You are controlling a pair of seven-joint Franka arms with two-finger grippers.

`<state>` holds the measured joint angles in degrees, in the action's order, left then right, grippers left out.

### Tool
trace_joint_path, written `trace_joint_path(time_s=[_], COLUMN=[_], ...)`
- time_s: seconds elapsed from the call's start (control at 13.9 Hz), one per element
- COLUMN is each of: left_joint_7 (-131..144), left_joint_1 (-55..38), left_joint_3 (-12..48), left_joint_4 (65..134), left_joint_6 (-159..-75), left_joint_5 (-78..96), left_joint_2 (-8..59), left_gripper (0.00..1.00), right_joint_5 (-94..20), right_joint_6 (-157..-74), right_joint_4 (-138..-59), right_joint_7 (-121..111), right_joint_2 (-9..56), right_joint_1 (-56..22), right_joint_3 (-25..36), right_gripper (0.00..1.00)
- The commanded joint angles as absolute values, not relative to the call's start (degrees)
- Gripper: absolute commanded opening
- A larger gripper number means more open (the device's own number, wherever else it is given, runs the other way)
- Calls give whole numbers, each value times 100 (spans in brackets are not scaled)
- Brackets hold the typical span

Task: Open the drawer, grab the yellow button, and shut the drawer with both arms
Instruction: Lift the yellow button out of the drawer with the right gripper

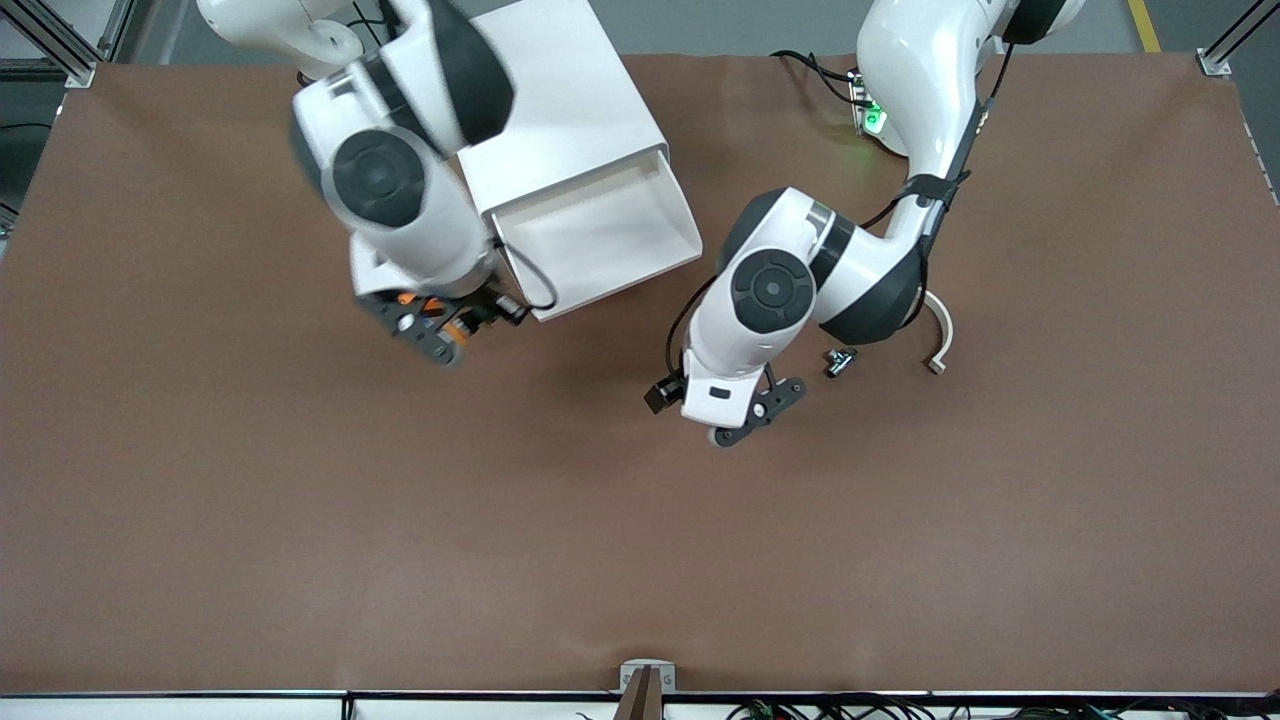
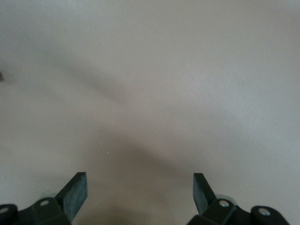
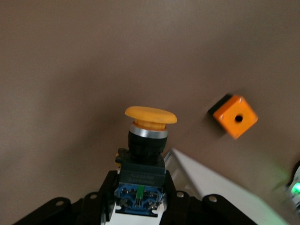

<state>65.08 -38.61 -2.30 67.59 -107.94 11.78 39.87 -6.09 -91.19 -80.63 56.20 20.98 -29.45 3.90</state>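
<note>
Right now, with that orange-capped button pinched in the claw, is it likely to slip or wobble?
Probably steady: the right gripper clamps the button by its squarish black-and-blue body, which gives flat faces to grip. It looks rigid and likely light. Set down on its wide rounded cap, it would probably rock or tip.

Glossy white arms (image 1: 930,100) with black joint bands, round dark caps, black cables, black fingers (image 2: 75,193).
</note>
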Motion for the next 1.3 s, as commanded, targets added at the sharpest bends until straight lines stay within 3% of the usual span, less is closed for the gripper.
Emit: trace_joint_path(time_s=[0.0, 0.43, 0.72, 1.23], left_joint_7=[6504, 6846, 7101, 7805], left_joint_1=[-4183, -4701, -5044, -5071], left_joint_3=[-272, -220, -132, 422], left_joint_4=[7145, 7163, 7277, 7260], left_joint_6=[-10907, -10881, -10715, -10529], left_joint_5=[1020, 1055, 1116, 1677], left_joint_2=[3744, 3762, 3744, 3753], left_gripper=[99, 99, 99, 99], right_joint_5=[-571, -387, -124, 88], right_joint_6=[-9289, -11106, -12618, -13700], right_joint_4=[-8419, -9666, -10203, -10493], right_joint_7=[4014, 1392, 414, 0], right_joint_2=[2030, 2074, 2556, 3172], right_joint_1=[-2043, -784, -273, 18], right_joint_3=[272, 272, 281, 272], right_gripper=[0, 0, 0, 0])
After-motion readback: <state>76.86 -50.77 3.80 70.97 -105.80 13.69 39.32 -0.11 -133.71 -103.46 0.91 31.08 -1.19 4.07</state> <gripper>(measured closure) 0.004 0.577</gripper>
